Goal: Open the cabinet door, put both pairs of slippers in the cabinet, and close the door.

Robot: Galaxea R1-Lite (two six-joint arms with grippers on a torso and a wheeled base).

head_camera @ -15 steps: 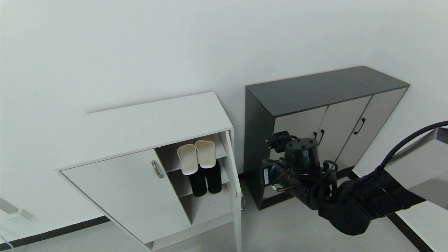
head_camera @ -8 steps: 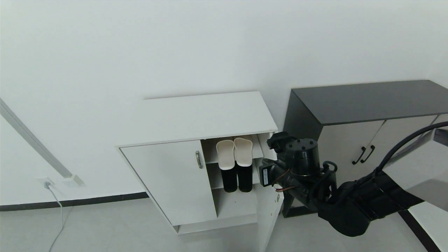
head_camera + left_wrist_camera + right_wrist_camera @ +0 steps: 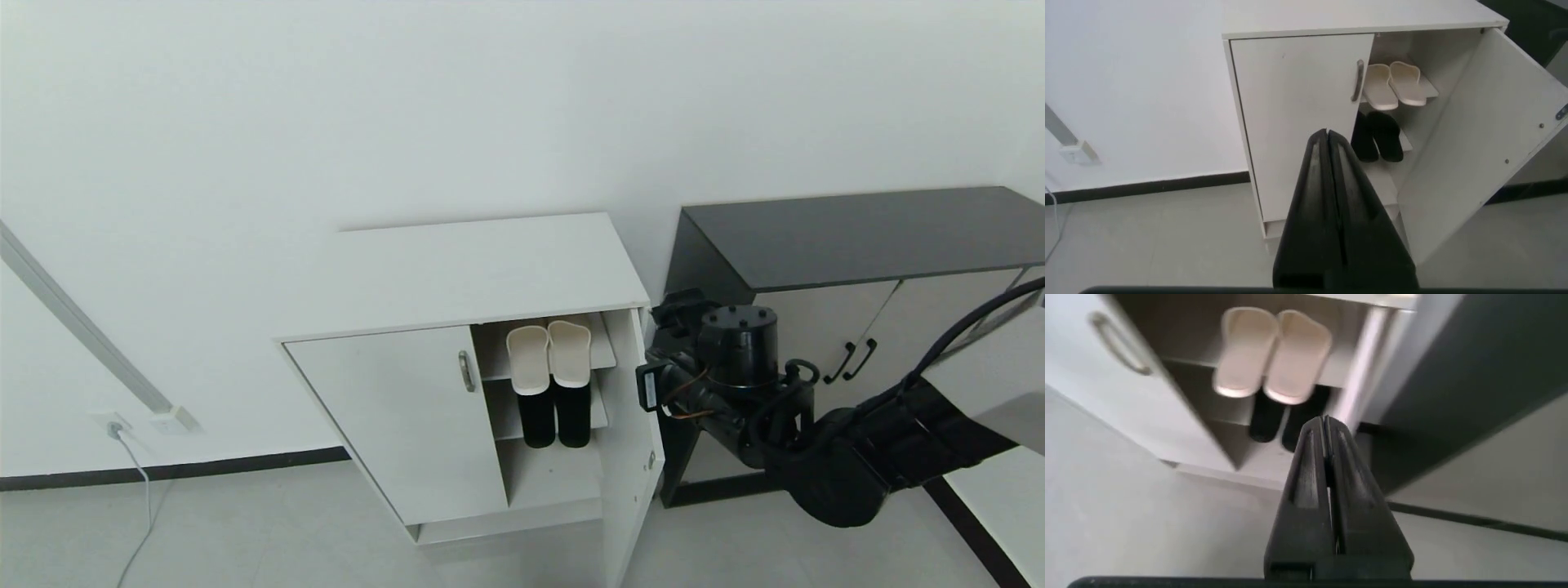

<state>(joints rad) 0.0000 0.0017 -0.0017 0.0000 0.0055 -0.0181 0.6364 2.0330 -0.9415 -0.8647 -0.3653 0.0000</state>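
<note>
Cabinet (image 3: 482, 269) door (image 3: 1490, 139) open, inner face in left wrist view, beige slippers (image 3: 549, 355) on upper shelf (image 3: 495, 359) edge, black slippers (image 3: 555, 418) below, left gripper (image 3: 1327, 135) and right gripper (image 3: 1325, 423) clenched empty.

A cabinet (image 3: 482, 269) stands against the far wall (image 3: 490, 106). Its right door (image 3: 630, 457) is swung open toward the near side, and its left door (image 3: 400, 425) is shut. Inside, one pair of slippers (image 3: 549, 359) lies on the upper shelf (image 3: 602, 347), and a second pair (image 3: 555, 420) on the lower shelf (image 3: 596, 410) directly beneath. Another cabinet (image 3: 849, 229) stands just to the right.
</note>
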